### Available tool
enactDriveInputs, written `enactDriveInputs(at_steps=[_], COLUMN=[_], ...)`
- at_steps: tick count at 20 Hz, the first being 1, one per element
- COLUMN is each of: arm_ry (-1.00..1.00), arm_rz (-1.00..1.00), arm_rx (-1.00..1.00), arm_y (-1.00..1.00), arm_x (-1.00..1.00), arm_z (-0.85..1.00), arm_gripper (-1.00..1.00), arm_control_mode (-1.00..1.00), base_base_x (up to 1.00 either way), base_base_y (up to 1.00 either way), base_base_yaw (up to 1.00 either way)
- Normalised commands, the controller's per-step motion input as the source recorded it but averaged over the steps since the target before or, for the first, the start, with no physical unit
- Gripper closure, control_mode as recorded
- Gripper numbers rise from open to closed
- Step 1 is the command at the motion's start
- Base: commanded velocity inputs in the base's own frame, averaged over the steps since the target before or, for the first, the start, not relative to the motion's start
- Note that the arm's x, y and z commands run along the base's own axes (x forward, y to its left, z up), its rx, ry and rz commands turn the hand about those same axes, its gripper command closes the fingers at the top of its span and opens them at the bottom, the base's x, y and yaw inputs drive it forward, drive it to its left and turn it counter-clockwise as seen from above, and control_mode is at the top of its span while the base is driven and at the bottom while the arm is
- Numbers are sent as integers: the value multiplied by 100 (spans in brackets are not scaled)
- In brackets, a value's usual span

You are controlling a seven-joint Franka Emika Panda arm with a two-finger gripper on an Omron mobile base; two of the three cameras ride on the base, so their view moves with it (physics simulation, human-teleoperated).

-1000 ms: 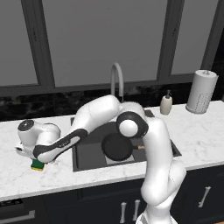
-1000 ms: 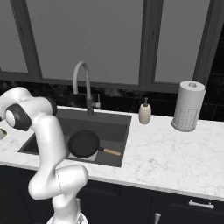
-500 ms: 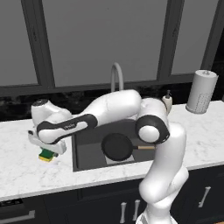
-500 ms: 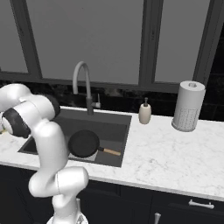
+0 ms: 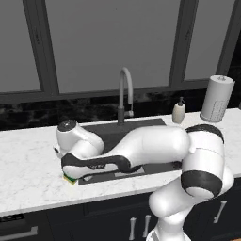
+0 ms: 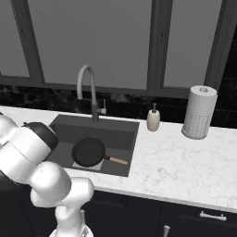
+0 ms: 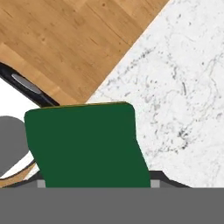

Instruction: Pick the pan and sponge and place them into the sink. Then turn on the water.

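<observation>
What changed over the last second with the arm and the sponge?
The arm swung from the counter's left part toward the sink, carrying the sponge with it to the sink's front-left corner. The gripper holds it, green top between the tips. The pan stayed in the sink; the faucet is unchanged.

Small round black frying pan [image 6: 90, 152], wooden handle, flat in dark grey rectangular sink [image 6: 118, 127]. Green-topped, yellow-bottomed rectangular sponge [image 7: 87, 146] just beside sink's front-left corner.
</observation>
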Motion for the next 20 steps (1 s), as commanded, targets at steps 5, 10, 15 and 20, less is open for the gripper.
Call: enactDriveInputs(at_steps=[5, 10, 15, 20], arm_ry=[-7, -1, 13, 15], arm_rz=[-20, -28, -45, -41], arm_rx=[10, 15, 7, 3], arm_y=[-100, -99, -86, -66], arm_x=[-42, -14, 0, 2], arm_z=[12, 45, 67, 59], arm_gripper=[100, 100, 100, 100], arm_control_mode=[-100, -100, -100, -100], base_base_x=[0, 0, 0, 0], base_base_y=[0, 0, 0, 0], base_base_yaw=[0, 0, 0, 0])
